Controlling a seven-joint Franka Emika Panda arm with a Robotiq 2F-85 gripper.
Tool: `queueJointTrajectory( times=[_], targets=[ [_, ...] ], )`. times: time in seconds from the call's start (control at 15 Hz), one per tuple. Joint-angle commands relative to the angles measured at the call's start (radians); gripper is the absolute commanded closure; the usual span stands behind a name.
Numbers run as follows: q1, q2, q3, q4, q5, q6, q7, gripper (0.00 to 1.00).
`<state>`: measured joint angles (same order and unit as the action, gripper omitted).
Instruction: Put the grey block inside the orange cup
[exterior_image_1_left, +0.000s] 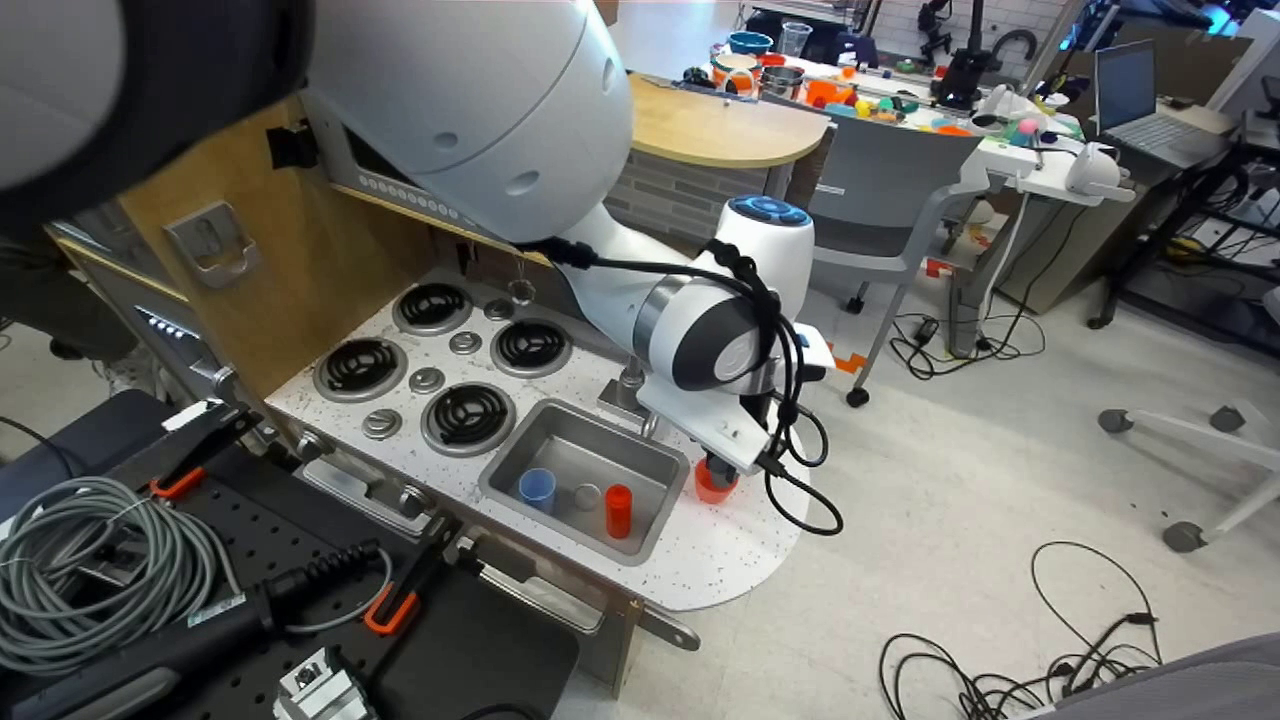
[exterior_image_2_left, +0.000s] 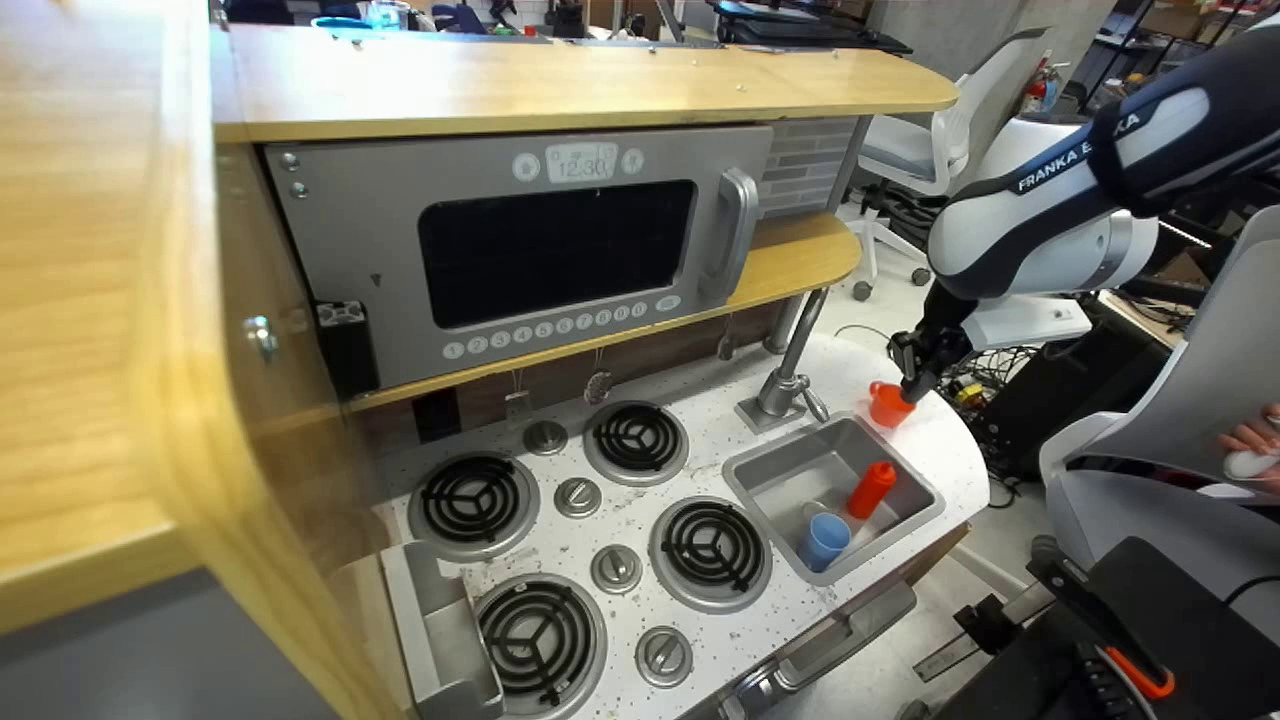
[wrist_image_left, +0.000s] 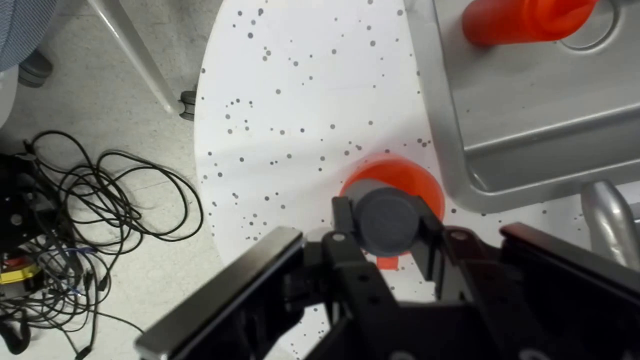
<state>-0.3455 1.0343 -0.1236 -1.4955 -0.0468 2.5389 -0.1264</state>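
Gripper (wrist_image_left: 386, 220) pinching grey block (wrist_image_left: 387, 225) at mouth of orange cup (wrist_image_left: 412, 180), beside sink (wrist_image_left: 444, 125); insertion depth unclear. Block looks off-centre: releasing here could snag the rim and tip the cup

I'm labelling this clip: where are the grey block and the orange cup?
Grey block (wrist_image_left: 389, 222), in the wrist view: its round camera-facing end.
Orange cup (exterior_image_2_left: 887, 407), in an exterior view: its outer wall.
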Motion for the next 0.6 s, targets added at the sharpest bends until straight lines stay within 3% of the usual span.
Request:
queueJointTrajectory(
  times=[0.0,0.53],
  targets=[
    [-0.005,0.055,-0.007,0.082,0.02,-0.025,0.012,0.92],
    [0.0,0.115,-0.003,0.137,0.018,-0.036,0.023,0.92]
  ],
)
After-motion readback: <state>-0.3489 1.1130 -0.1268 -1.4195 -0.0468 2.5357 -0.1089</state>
